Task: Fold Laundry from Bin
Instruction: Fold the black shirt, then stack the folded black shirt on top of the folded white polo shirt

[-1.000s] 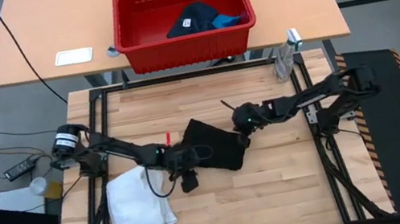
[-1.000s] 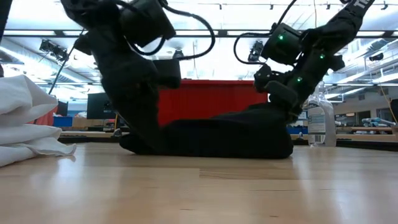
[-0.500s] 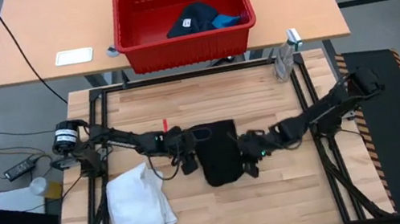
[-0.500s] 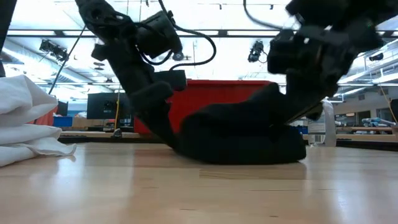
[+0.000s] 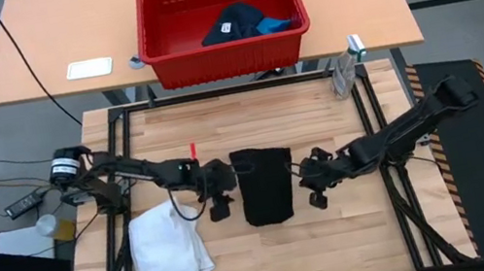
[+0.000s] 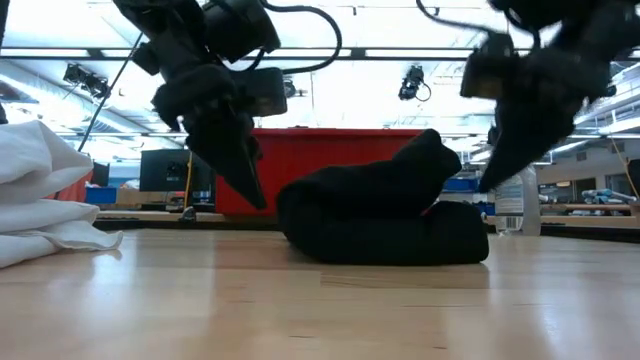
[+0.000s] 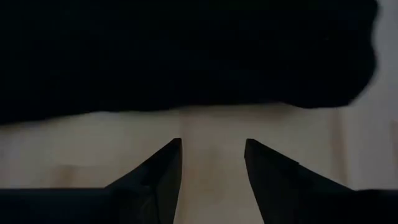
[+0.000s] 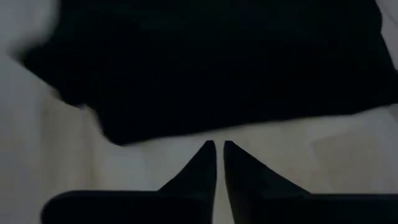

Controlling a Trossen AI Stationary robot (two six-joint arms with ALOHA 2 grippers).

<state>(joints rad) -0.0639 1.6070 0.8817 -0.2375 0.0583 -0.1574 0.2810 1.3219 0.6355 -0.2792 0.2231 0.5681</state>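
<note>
The fold of the black garment is looking finished, judging from how it is lying as a neat upright rectangle in the middle of the wooden table, doubled over into a thick soft roll with one bulging end in the low view. The left gripper is sitting just beside the garment's left edge with its fingers spread apart and nothing between them, bare wood showing in the gap in its wrist view. The right gripper is sitting just beside the garment's right edge with its fingers nearly pressed together, only a thin slit between them, and it is gripping nothing. Both are standing clear of the cloth. The next move is probably calling for one arm to be reaching over the far edge of the table to the red bin, which is resting on the lighter table behind, and for jaws opened wide enough to be taking up a limp bunch of fabric. Inside the bin, toward its near right corner, the dark navy garment with its white tag is lying crumpled, touching the small bright blue garment. The large white garment is lying in a loose heap toward the near left corner of the wooden table
</note>
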